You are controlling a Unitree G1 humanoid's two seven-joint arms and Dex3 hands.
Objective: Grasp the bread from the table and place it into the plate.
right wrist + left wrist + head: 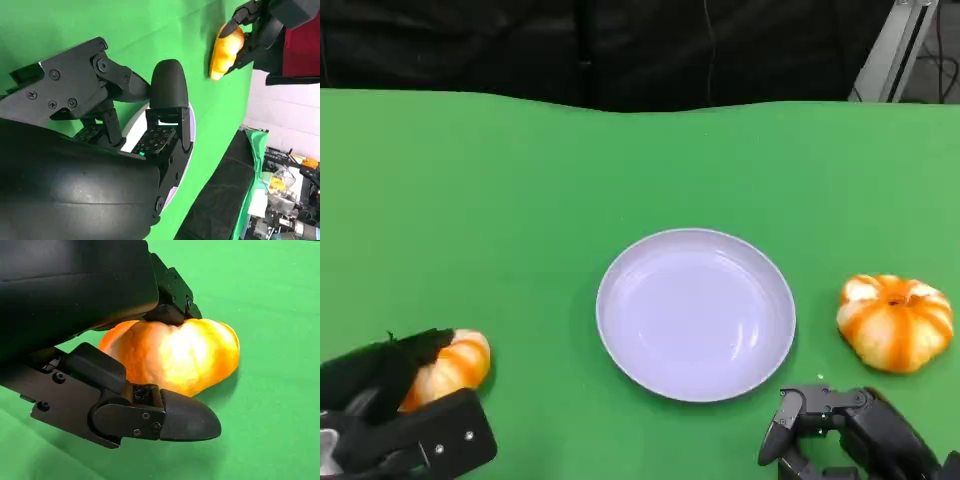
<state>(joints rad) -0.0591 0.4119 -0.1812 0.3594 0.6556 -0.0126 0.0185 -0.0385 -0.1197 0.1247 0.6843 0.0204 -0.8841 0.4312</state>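
The pumpkin-shaped bread [455, 366] near the front left corner of the green table [470, 200] is partly hidden in the head view: its left side is covered by the left hand [390, 410], which is itself cut off by the picture's lower edge. In the left wrist view the same bread [175, 357] is seen lying on the green cloth between black fingers [165, 417], one pressed on its top and one reaching alongside its lower flank; the bread is enclosed by the left hand [100, 355], though it cannot be told whether it has been lifted off the cloth.

A second pumpkin-shaped bread [895, 320] lies near the right edge of the table, apart from the plate. The right hand [850, 435] is seen at the front edge, just in front of this bread and not touching it, largely cut off by the picture's corner. In the right wrist view the fingers [167, 92] of the right hand [125, 130] are seen bent and apart, with nothing between them.

The white plate [696, 313] sits bare at the middle of the table, between the two breads. In the right wrist view only a sliver of its rim [187, 145] is visible behind the fingers.
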